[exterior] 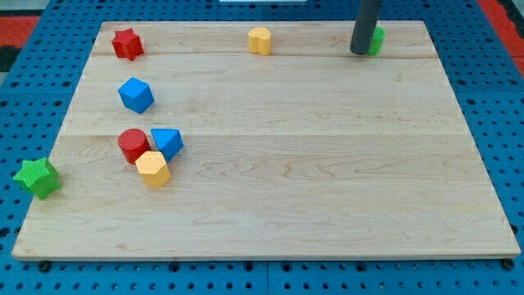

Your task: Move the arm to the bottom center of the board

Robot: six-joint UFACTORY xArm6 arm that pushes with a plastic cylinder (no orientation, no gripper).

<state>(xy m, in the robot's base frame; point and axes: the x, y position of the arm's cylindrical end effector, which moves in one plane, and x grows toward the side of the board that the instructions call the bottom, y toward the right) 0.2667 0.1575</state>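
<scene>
My tip (359,52) rests on the wooden board (311,180) near the view's top right. It stands right against a green block (376,39), which it partly hides. A yellow block (259,40) lies to the tip's left along the top edge. The bottom centre of the board is far below the tip.
A red star block (127,43) sits at the top left. A blue cube (136,95) lies below it. A red cylinder (133,146), a blue block (167,142) and a yellow hexagonal block (153,169) cluster at the left. A green star block (37,178) hangs off the left edge.
</scene>
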